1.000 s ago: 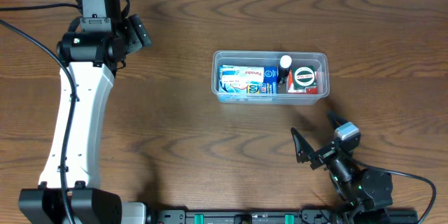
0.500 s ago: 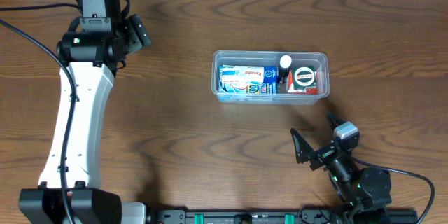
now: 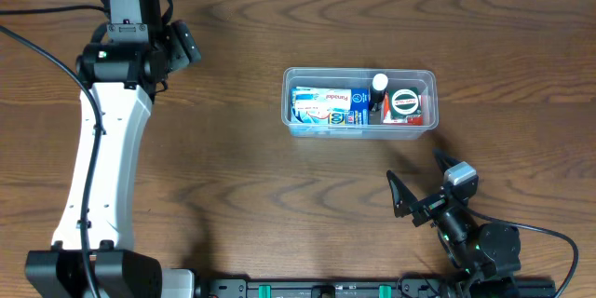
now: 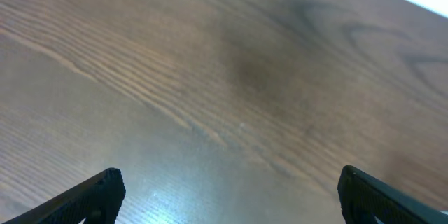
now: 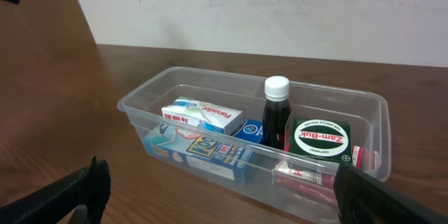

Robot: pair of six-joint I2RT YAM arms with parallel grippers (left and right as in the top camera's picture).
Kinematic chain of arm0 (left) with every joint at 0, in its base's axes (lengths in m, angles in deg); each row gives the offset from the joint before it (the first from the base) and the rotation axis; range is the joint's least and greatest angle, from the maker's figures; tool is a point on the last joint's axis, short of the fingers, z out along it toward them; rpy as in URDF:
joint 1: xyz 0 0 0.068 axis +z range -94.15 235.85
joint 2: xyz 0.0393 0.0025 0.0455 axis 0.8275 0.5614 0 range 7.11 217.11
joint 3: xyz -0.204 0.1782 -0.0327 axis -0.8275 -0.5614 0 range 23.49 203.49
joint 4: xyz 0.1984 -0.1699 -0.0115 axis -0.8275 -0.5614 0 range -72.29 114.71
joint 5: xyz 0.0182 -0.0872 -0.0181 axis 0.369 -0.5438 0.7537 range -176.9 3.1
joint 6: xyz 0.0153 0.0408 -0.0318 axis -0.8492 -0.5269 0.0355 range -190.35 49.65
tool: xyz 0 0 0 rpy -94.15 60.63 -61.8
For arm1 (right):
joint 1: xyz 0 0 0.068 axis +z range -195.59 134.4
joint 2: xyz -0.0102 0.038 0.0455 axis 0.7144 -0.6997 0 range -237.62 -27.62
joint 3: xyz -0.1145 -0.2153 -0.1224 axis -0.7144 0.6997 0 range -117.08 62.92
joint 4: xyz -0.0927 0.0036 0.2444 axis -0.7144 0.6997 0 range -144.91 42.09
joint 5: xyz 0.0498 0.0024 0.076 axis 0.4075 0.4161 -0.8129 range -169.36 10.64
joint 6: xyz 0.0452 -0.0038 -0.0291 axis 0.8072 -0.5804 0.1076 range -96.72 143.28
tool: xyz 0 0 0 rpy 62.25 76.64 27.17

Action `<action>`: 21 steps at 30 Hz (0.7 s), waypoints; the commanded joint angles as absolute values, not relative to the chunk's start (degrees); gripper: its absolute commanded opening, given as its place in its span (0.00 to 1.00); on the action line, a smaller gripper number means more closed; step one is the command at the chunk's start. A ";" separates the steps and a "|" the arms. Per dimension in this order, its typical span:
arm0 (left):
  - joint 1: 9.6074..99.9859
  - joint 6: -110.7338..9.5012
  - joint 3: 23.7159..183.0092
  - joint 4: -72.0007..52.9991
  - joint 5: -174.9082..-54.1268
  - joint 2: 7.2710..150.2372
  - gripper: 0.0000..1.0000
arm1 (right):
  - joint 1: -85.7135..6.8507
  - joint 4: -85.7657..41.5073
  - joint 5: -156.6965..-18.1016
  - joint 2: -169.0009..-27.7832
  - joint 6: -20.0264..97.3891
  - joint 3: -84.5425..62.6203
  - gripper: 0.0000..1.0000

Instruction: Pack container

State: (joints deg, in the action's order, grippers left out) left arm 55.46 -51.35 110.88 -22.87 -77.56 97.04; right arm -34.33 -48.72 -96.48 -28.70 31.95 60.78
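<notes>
The container point(image 3: 358, 73), a clear tub, sits on the wood-grain table point(image 3: 242, 177) right of centre in the upper half of the overhead frame, its long side running left to right. It is packed. A white box point(image 5: 203, 115) lies over a blue box point(image 5: 199, 148) in the left half. A dark bottle point(image 5: 276, 114) with a white cap stands upright near the middle. A square green box with a round white label point(image 5: 320, 140) marked Zam-Buk rests on a red pack point(image 5: 301, 173) at the right end.

The right pincer point(image 3: 424, 179) hangs at the lower right of the overhead frame, below the tub and well apart from it. Its jaws are spread wide and grip nothing. In its own wrist view the two dark fingertips point(image 5: 80, 190) sit at the bottom corners, with the tub's near wall between them and a pale wall point(image 5: 280, 7) behind.

The left arm point(image 3: 98, 168) runs up the left side of the overhead frame to the upper left corner, far from the tub. The left pincer point(image 4: 234, 192) is likewise spread wide and grips nothing. Its wrist view shows only bare wood between the fingertips, with a pale strip at the upper right corner.
</notes>
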 commanded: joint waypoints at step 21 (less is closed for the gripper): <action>55.53 -52.11 62.99 -23.04 -77.47 60.38 0.98 | -34.33 -48.72 -96.28 -28.74 32.65 61.11 0.99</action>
State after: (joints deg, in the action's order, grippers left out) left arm 55.46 -51.35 67.65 -23.04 -77.54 65.67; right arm -34.33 -48.74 -96.46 -28.74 32.01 60.78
